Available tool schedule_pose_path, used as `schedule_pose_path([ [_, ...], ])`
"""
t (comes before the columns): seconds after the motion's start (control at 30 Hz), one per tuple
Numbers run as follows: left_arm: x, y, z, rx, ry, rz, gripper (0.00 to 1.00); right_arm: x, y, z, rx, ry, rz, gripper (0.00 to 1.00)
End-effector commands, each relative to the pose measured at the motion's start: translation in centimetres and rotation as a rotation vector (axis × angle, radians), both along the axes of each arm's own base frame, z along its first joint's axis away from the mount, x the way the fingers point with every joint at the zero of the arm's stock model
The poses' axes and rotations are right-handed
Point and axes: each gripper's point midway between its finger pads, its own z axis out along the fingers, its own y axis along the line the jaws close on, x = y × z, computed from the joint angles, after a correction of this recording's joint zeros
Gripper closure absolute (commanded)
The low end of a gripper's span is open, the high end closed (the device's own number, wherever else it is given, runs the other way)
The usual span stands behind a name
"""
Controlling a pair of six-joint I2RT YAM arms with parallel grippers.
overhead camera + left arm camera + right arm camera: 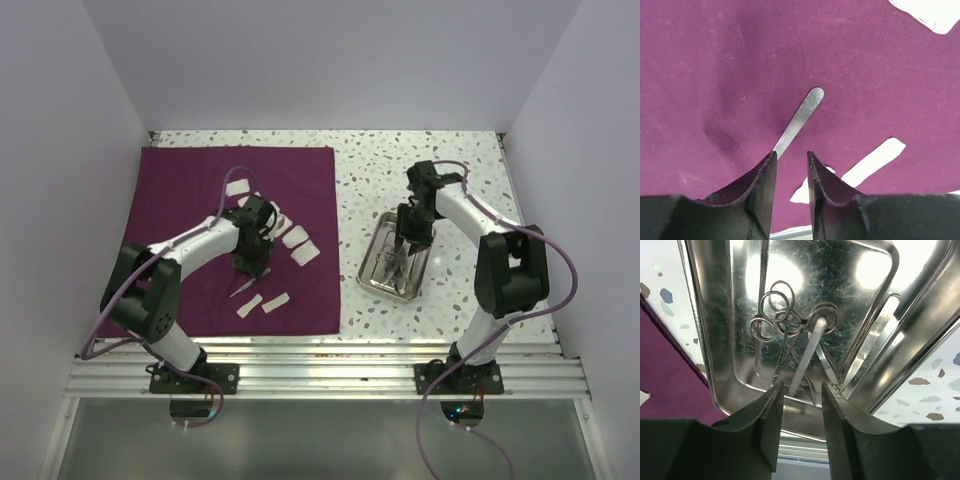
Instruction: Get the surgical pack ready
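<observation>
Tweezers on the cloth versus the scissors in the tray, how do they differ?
The tweezers lie on the maroon cloth; the scissors lie in the steel tray among other instruments. The tweezers end in a plain rounded strip; the scissors have ring handles. Both are shiny metal.

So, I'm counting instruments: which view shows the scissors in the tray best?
The right wrist view: the scissors show large, ring handles clear, in the tray. The top view gives only tiny glints. The left wrist view shows none.
</observation>
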Motion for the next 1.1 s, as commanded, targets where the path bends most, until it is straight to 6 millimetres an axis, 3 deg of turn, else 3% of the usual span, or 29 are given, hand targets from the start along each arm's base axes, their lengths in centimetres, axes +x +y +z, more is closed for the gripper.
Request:
schedule_pose_path([
  [0.0, 1.1, -0.2, -0.5, 0.018, -0.042, -0.04, 0.65, 0.3, 0.1, 0.4, 0.003, -0.018, 0.036, 0.56],
  [0.23, 1.7, -0.2, -1.4, 0.047, -0.026, -0.055, 0.64, 0.2, 0.7, 1.1, 0.044, -0.041, 0.055, 0.54],
  [0.63, 0.9, -0.5, -3.8, 0.043, 0.051, -0.068, 0.64, -0.3, 1.2, 1.6, 0.083, -0.058, 0.068, 0.54],
  [0.77, 0.5, -0.5, -3.9, 0.043, 0.058, -0.069, 0.81, -0.1, 1.4, 2.0, 0.097, -0.072, 0.066, 0.54],
  [0.97, 1.0, 0.1, -2.6, 0.072, 0.04, -0.059, 0.92, 0.2, 1.9, 2.8, 0.116, -0.092, 0.072, 0.54],
  [1.07, 1.8, -0.1, -1.0, 0.072, 0.006, -0.051, 0.93, 0.3, 2.2, 3.3, 0.123, -0.101, 0.077, 0.54],
])
